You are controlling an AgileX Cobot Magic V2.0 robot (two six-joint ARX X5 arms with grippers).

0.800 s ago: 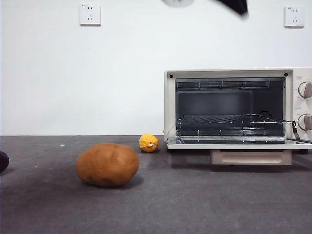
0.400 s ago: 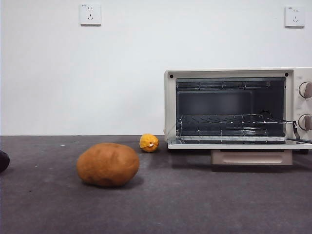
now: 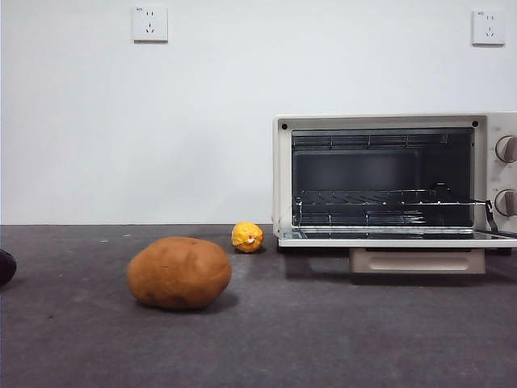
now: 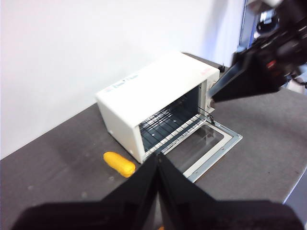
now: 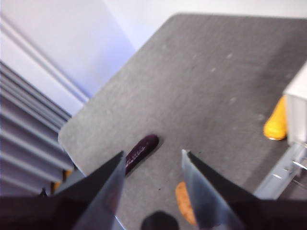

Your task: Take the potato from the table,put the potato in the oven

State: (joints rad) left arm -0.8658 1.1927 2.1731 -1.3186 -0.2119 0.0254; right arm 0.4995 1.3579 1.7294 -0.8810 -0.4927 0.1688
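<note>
I can read no text, brand, number or sign in any view.

Oven (image 4: 144, 91): I see a short line of red and dark print on its top panel, near the back edge, in the left wrist view. It is too blurred and small for me to make out a single letter. From the front I find no legible marking on its frame (image 3: 380, 120) or beside its knobs (image 3: 506, 149).

Wall sockets (image 3: 149, 23), above and to the left of the oven, and (image 3: 488, 27), above its right end: each has a tiny mark at the top, which I cannot read.
</note>
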